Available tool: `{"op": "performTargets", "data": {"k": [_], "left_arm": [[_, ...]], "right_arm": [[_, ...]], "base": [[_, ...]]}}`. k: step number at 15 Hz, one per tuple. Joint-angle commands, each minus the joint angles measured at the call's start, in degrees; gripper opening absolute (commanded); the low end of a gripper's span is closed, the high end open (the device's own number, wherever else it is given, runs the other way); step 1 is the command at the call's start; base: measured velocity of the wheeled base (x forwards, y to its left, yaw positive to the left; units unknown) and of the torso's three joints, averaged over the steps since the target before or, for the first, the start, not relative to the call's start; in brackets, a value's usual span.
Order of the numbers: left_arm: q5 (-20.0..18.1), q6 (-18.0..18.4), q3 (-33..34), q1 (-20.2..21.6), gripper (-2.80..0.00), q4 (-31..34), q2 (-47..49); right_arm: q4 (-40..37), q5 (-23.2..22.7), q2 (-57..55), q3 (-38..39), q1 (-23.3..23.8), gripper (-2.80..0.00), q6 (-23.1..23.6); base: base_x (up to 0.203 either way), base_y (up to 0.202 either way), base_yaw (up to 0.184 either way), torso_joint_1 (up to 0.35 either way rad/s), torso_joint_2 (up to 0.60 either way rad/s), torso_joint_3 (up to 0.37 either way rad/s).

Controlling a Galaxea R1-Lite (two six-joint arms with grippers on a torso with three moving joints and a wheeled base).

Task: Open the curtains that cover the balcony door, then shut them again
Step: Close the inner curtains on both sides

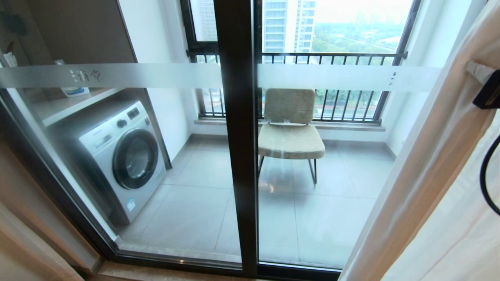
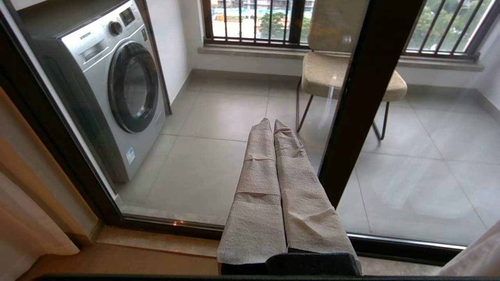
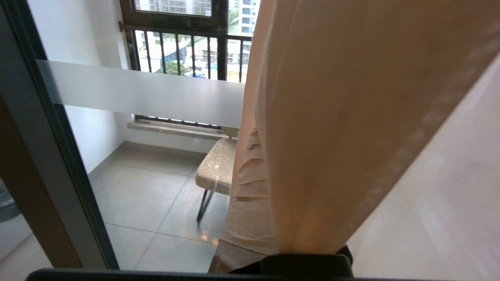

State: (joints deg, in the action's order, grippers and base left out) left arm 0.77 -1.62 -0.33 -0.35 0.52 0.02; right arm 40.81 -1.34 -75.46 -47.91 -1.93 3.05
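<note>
Basically right gripper (image 3: 254, 156) jaws clenched on beige curtain (image 3: 332, 117) edge, fabric draped over them; drag it steadily across the balcony door (image 1: 238, 136), avoid snagging. Left gripper (image 2: 272, 125) jaws shut, empty

curtains (image 1: 429, 164): matt woven cloth | balcony door (image 1: 238, 156): glossy glass, frosted band | chair (image 1: 291, 136): nubby fabric
</note>
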Motion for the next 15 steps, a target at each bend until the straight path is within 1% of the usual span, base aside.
{"op": "performTargets", "data": {"k": [1, 8, 12, 15], "left_arm": [[0.02, -0.05, -0.02, 0.00, -2.80, 0.00, -0.02], [0.02, 0.00, -0.02, 0.00, -2.80, 0.00, -0.02], [0.02, 0.04, -0.02, 0.00, -2.80, 0.00, -0.02], [0.02, 0.04, -0.02, 0.00, -2.80, 0.00, -0.02]], "right_arm": [[0.55, 0.02, -2.17, -0.94, -1.30, -2.80, 0.03], [0.93, 0.07, -6.70, -5.01, -3.21, -2.80, 0.93], [3.64, 0.11, -9.32, -5.93, -4.53, -2.80, 1.58], [3.66, 0.45, -10.51, -7.62, -5.96, -2.80, 1.61]], "base": [[0.000, 0.191, 0.001, 0.004, 0.00, 0.002], [0.000, 0.191, 0.001, 0.003, 0.00, 0.002], [0.000, 0.193, 0.001, 0.005, 0.00, 0.002], [0.000, 0.193, 0.002, 0.007, 0.00, 0.001]]}}
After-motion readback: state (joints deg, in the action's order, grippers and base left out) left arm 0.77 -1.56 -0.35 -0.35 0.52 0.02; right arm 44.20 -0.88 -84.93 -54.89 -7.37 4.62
